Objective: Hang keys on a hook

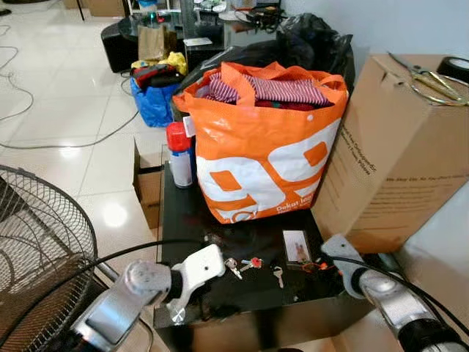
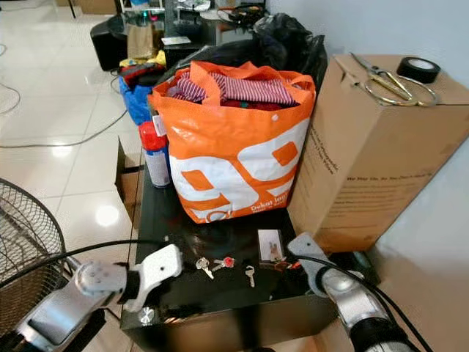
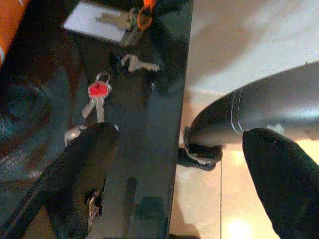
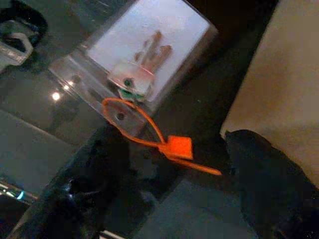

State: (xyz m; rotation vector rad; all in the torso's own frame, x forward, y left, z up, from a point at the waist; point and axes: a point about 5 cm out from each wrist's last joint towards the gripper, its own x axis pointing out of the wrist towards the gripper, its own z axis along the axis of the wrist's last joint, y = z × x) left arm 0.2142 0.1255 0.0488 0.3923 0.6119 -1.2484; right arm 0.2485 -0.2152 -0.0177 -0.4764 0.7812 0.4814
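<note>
Right wrist view: right gripper [image 4: 169,169] fingers spread, straddling orange tag [image 4: 178,147] beside key pouch [image 4: 144,55]; pickup step, next close. Left gripper [image 3: 174,164] open near red-capped key [image 3: 97,90].

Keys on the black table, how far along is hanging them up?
Nothing looks done: the keys lie loose on the black table. In hand: the left gripper, fingers open, hovers beside them; the right gripper, open, is at the bagged keys. Left: grasping, lifting, hooking.

Place: we take this for a lived-in home | at 12 o'clock an orange shopping bag [image 1: 267,147] stuffed with clothes | at 2 a cardboard box [image 1: 399,154] | at 8 a standing fan [image 1: 40,249] | at 10 glossy tiled floor [image 1: 66,95] with cables.
</note>
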